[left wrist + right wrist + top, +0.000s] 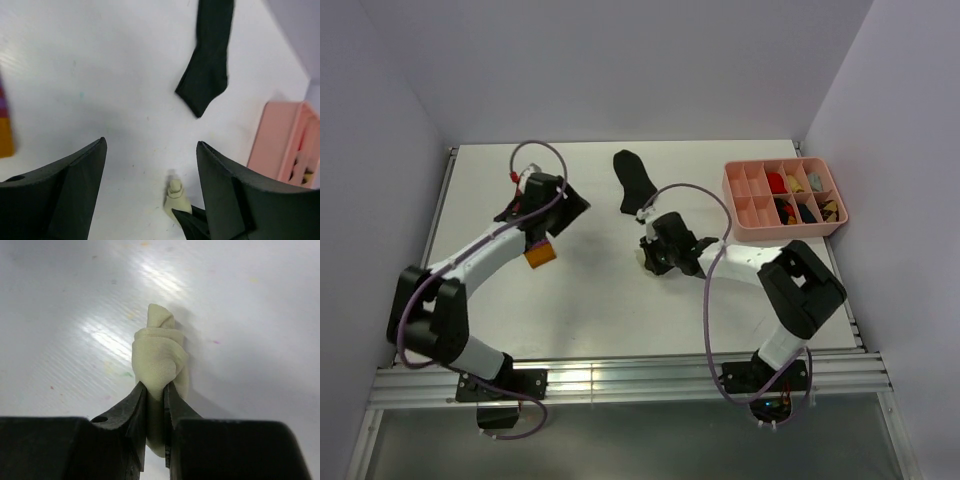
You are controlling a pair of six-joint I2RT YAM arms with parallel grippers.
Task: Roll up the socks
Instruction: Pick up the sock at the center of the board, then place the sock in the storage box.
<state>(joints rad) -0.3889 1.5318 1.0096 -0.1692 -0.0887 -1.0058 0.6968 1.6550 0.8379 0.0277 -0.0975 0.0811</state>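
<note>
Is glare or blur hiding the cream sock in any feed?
Right wrist: streaky glare on the table beside the cream sock, sock sharp. Left wrist: pincer fingers soft-edged, black sock clear. Top external: even light, glare only on front rail.

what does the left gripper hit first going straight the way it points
Likely bare white table ahead of the open left gripper; nearest object that way is the cream sock pinched by the right gripper. Depth is unclear.
</note>
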